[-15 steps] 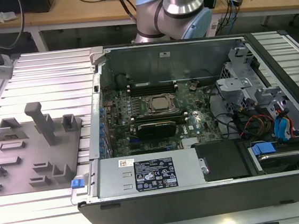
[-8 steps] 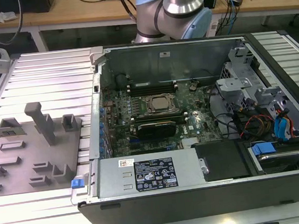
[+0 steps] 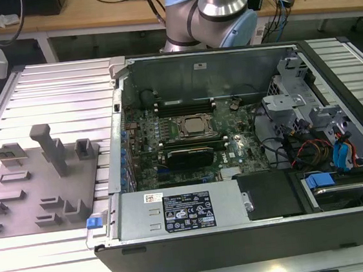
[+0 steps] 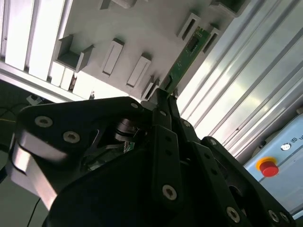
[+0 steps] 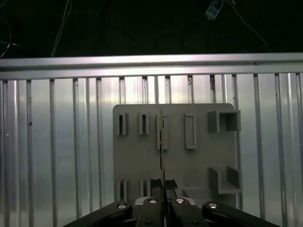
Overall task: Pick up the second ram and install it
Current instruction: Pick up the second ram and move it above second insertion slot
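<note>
The gripper (image 5: 162,186) clamps the second ram (image 4: 186,57), jaws closed over its hidden near end, at the holder plate (image 5: 199,163)

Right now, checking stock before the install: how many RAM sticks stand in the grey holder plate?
0: the second ram is out of its slot, held by the tool above the grey holder plate. The visible slots look empty.
</note>
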Controlling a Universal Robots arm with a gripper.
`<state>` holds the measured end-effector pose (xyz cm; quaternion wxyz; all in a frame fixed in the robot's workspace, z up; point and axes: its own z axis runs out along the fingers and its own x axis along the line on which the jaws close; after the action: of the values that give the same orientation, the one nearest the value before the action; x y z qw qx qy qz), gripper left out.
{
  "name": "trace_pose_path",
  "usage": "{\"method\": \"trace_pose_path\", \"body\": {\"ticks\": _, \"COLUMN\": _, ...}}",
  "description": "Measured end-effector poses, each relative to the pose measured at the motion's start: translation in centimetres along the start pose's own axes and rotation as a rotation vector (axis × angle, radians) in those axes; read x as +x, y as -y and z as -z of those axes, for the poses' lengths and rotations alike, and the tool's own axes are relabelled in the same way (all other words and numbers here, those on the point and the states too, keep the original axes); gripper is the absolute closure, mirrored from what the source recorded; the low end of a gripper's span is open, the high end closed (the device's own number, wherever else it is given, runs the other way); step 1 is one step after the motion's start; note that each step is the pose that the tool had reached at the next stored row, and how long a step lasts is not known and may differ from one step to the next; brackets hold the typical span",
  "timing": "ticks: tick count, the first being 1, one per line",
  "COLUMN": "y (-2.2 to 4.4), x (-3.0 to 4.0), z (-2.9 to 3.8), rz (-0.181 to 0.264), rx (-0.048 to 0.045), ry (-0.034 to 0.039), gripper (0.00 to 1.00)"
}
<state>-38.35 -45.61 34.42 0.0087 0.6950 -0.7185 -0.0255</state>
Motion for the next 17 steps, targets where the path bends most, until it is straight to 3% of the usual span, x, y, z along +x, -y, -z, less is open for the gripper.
{"method": "trace_pose_path", "body": {"ticks": 14, "y": -0.12, "x": -0.49, "z": 1.94, "rz": 0.0, "rx": -0.0033, "ry": -0.0001, "gripper": 0.87}}
{"method": "trace_pose_path", "body": {"ticks": 17, "y": -0.15, "x": -1.47, "z": 2.67, "rz": 0.001, "rx": -0.0094, "ry": -0.0001, "gripper": 0.87}}
